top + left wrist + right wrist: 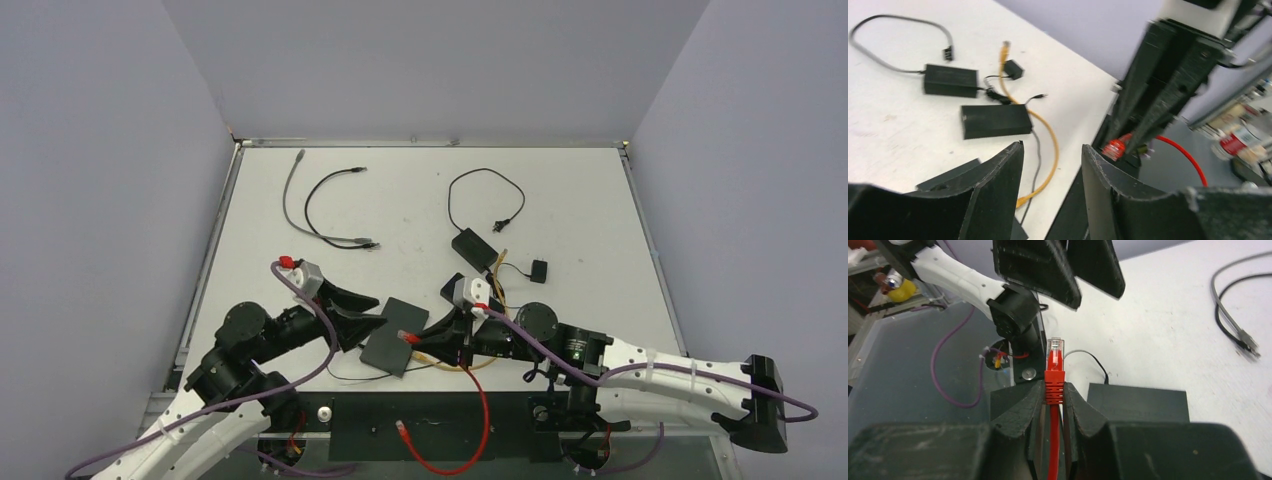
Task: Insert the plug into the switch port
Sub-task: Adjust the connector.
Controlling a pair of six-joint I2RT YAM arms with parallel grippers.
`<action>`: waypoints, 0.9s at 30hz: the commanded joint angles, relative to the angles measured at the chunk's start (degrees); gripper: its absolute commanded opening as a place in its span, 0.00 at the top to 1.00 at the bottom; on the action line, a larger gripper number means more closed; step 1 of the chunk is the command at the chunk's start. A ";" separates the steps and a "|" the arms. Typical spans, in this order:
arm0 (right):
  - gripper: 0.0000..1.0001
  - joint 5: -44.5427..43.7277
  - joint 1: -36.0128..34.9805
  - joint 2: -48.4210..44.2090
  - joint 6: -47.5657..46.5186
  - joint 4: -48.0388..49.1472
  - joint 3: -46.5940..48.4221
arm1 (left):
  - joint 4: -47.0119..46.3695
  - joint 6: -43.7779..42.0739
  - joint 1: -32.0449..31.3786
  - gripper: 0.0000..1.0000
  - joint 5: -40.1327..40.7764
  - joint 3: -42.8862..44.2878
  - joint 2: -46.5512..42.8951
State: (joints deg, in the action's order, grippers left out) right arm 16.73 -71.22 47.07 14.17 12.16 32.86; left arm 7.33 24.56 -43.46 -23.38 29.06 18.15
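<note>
Blur smears the right gripper (pixel 1130 142) in the left wrist view, and the red plug (pixel 1114 149) it pinches is only a red-and-white blob there (its clip cannot be made out); the clutter (pixel 1243 140) beyond the table (pixel 898 120) is unreadable; the flat black box (pixel 948 175) is mostly hidden behind a finger (pixel 993 200) of the left gripper (pixel 1053 146); from above, any ports on it are too small to tell; the red cable (pixel 1052 450) runs out of the right wrist view's bottom edge; the cable ends (pixel 1248 344) at the far left are blurred.
</note>
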 commanded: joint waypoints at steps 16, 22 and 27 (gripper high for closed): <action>1.00 -33.52 -7.69 5.80 2.88 -15.63 -4.35 | 6.06 9.55 -0.04 0.48 35.30 -2.56 12.83; 1.00 -41.61 -8.77 11.28 4.50 -15.26 -4.90 | 5.28 9.50 0.04 0.48 36.41 -3.82 17.01; 1.00 -46.78 -10.12 16.66 4.82 -13.72 -4.88 | 3.16 9.54 0.04 0.48 36.99 -5.45 19.49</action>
State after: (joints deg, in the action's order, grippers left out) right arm -22.52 -80.23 60.49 17.61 -4.62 28.47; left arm 14.15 33.69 -43.46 11.77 24.23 36.45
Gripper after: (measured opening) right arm 0.121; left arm 0.521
